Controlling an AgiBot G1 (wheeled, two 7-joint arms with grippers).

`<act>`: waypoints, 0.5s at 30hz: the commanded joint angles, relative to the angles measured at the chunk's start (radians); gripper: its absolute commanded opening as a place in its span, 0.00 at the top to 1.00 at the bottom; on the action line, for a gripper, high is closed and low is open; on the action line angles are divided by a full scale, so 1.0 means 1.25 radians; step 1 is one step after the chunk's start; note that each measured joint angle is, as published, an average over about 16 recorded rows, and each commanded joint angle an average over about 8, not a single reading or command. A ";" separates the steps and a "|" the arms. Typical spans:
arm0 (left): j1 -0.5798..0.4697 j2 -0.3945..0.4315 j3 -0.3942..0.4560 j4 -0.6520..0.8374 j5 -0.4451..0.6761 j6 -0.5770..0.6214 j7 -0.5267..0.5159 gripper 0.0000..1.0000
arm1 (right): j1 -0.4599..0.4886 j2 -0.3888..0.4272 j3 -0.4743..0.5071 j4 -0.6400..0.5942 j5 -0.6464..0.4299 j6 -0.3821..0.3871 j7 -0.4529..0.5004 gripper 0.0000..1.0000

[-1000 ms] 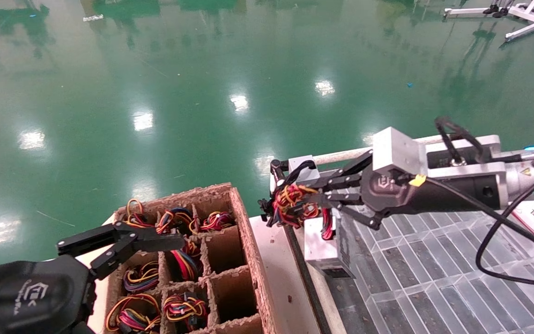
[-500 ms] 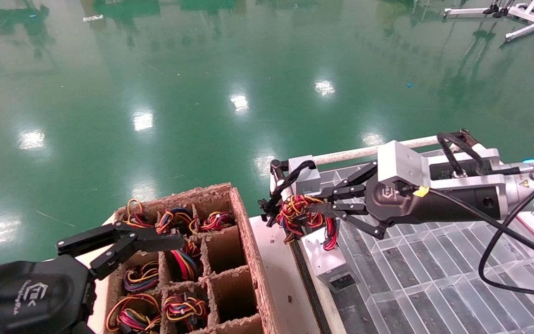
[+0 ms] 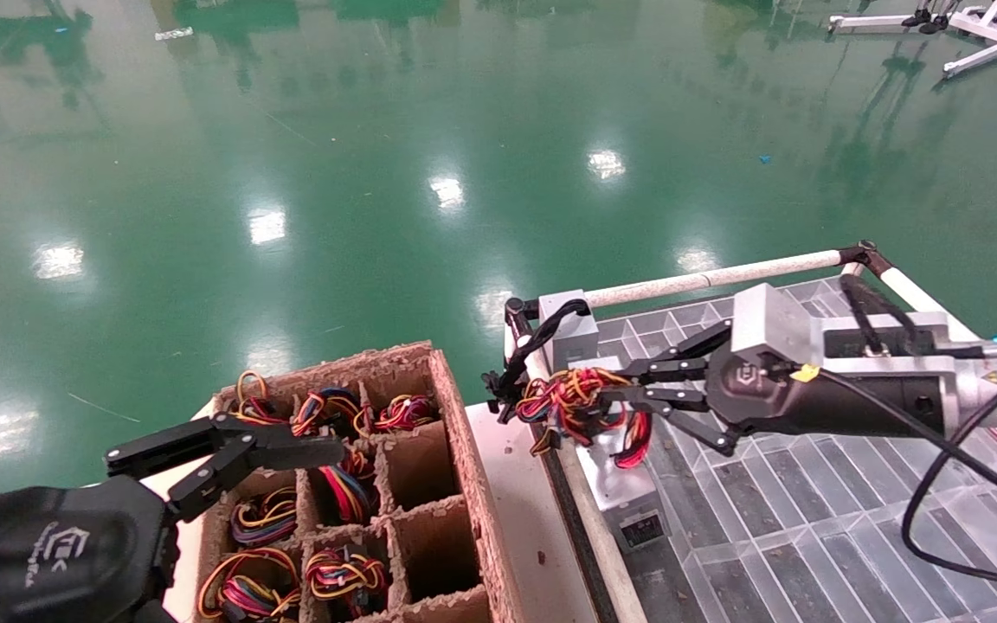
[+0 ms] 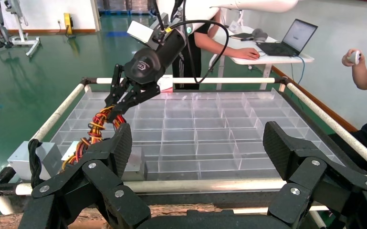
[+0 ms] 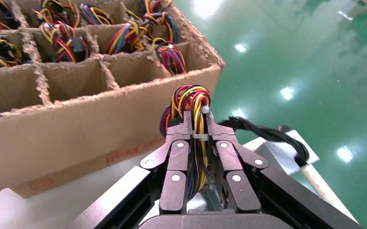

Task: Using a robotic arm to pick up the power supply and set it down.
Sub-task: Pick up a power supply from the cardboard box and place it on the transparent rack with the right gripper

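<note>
1. Head view: our right pincer (image 3: 628, 396) pinches the wire bundle of the power supply (image 3: 624, 484); its grey box has its long axis about level at the clear divided tray (image 3: 810, 519).
2. Left wrist view: our left pincer (image 4: 198, 150) is spread wide.
3. Right wrist view: fingers (image 5: 179, 157) clamp the wires beside the cardboard crate (image 5: 90, 109).

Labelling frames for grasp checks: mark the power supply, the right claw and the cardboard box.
power supply (image 3: 628, 493), head view, on its grey metal side.
right claw (image 5: 198, 125), right wrist view, midway between its fingertips, shut on the wire bundle.
cardboard box (image 3: 457, 424), head view, on its right wall.
</note>
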 commanded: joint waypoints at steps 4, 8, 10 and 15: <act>0.000 0.000 0.000 0.000 0.000 0.000 0.000 0.00 | 0.008 0.005 -0.001 -0.038 0.001 -0.002 -0.024 0.63; 0.000 0.000 0.000 0.000 0.000 0.000 0.000 0.00 | 0.015 0.016 0.000 -0.059 0.003 -0.002 -0.036 0.73; 0.000 0.000 0.000 0.000 0.000 0.000 0.000 0.00 | 0.019 0.021 0.000 -0.067 0.003 -0.001 -0.041 0.80; 0.000 0.000 0.000 0.000 0.000 0.000 0.000 0.00 | 0.026 0.030 -0.003 -0.081 0.000 0.000 -0.048 0.75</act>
